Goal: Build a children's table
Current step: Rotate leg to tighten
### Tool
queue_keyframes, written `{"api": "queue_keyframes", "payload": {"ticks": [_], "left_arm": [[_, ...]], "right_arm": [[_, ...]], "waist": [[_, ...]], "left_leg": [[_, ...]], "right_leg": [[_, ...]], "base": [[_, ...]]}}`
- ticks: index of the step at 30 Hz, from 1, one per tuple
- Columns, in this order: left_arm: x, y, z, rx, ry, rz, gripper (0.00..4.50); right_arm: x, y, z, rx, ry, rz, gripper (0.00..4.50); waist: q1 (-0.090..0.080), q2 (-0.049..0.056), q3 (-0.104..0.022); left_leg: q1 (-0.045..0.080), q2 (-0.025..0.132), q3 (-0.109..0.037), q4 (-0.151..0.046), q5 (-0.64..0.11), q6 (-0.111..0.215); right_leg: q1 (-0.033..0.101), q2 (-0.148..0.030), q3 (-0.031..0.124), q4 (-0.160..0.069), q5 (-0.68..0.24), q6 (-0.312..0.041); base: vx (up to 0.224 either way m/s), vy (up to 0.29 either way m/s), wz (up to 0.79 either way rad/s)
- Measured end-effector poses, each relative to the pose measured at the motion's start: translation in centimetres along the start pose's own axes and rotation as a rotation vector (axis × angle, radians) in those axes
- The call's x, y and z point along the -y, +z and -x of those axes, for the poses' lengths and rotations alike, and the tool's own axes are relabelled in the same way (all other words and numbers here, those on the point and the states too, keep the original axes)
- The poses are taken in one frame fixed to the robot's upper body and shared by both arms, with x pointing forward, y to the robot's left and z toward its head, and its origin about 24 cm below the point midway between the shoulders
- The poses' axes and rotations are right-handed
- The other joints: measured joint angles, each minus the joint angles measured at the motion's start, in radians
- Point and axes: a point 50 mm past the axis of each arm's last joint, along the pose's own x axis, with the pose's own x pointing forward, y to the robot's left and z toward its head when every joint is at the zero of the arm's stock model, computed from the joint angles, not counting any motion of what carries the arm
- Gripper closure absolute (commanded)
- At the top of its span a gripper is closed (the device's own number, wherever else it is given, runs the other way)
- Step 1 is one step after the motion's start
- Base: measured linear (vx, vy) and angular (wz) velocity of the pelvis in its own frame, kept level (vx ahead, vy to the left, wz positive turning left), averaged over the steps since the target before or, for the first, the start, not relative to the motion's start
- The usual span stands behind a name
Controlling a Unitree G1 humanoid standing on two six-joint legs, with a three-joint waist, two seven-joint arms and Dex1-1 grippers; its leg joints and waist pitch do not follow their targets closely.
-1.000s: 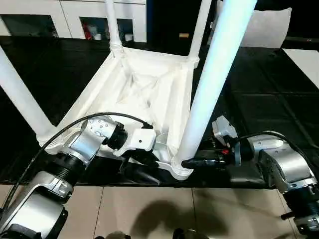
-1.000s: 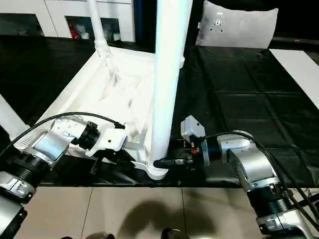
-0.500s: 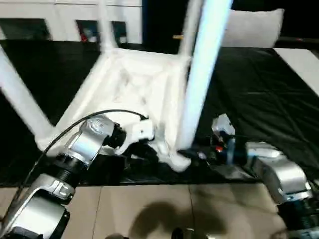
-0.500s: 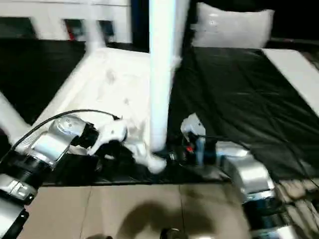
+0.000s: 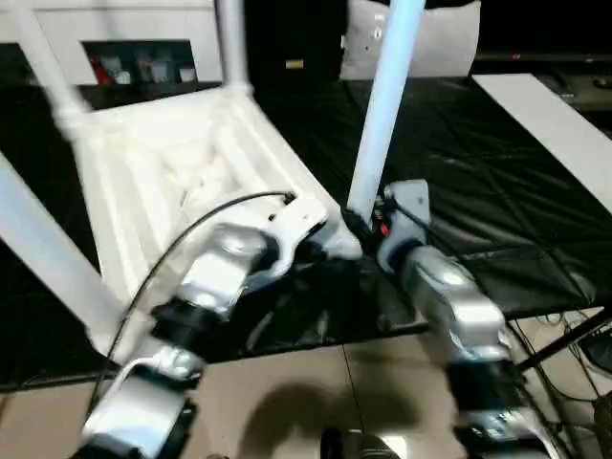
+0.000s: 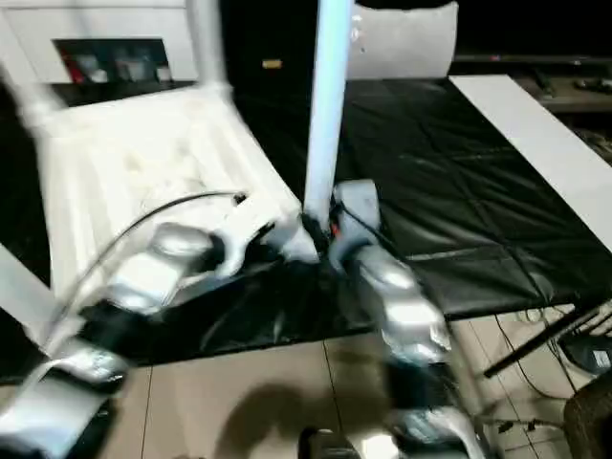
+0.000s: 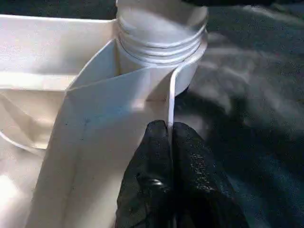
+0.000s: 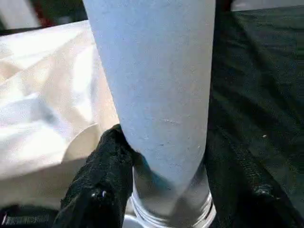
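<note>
The left gripper (image 7: 170, 156) has its two black fingers pinched tight on the thin white wall of the table top (image 5: 163, 182), just below the threaded corner socket (image 7: 159, 35), with almost no gap between the pads. The right gripper (image 8: 161, 190) has its fingers spread around the base of the near leg (image 8: 152, 90), one pad (image 8: 97, 185) pressed to one side of the tube and the other to the opposite side, right where the leg meets its ringed collar. The children's table lies upside down on the black mat (image 5: 478, 191), ribbed underside facing up, its near corner between the two silver forearms, and the other legs (image 5: 229, 43) already stand up from their corners. The main risk, as I judge it, is at the joint under the right gripper: the leg rises long and tilted, so any push off its axis may cross the thread or jam it half seated. The grip sits very low on a smooth tapering tube, so the pads could slide round it instead of turning it, and the leg would look done while it is loose. The left hold is on a narrow edge of thin plastic; if the turning force twists the top, that rim may flex or slip out from the pinch, and the whole top could skate on the slick mat. The corner also lies close to the mat's near edge, beside the tiled floor (image 5: 287, 402), so a slide that way would leave it hanging.
</note>
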Motion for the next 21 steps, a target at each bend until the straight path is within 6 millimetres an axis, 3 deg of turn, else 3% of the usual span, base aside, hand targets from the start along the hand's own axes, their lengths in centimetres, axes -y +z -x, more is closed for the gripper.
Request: {"api": "queue_keyframes", "payload": {"ticks": [9, 10, 16, 21], "left_arm": [[0.1, 0.7, 0.1, 0.044, 0.008, -0.024, 4.50], [0.0, 0.6, 0.2, 0.044, 0.002, -0.021, 4.50], [-0.1, -0.5, 1.2, 0.051, -0.096, -0.078, 4.50], [-0.7, -1.3, 2.2, 0.031, -0.182, -0.162, 4.50]], "right_arm": [[0.1, 0.6, 0.0, 0.075, 0.021, -0.001, 1.29], [0.2, 0.5, 0.1, 0.072, 0.036, 0.000, 1.03], [2.4, -0.3, 2.2, 0.045, 0.207, 0.104, 0.71], [3.6, 1.2, 3.9, 0.065, 0.404, 0.208, 0.24]], "waist": [[0.018, 0.001, 0.000], [0.020, 0.001, 0.000], [0.045, 0.006, 0.003], [0.057, 0.006, 0.003]], "left_leg": [[-0.011, 0.001, 0.001, -0.002, -0.003, 0.009], [-0.011, 0.001, 0.001, -0.001, -0.003, 0.009], [-0.009, 0.002, 0.001, 0.002, -0.002, 0.008], [-0.008, 0.003, 0.001, 0.003, -0.002, 0.008]], "right_leg": [[-0.022, 0.001, 0.000, 0.013, 0.001, -0.010], [-0.023, 0.001, 0.000, 0.015, 0.001, -0.010], [-0.021, 0.001, 0.000, 0.016, 0.003, -0.009], [-0.017, 0.001, 0.000, 0.017, 0.003, -0.008]], "base": [[0.028, -0.008, 0.01], [0.000, 0.000, 0.00], [0.000, 0.000, 0.00], [0.000, 0.000, 0.00]]}}
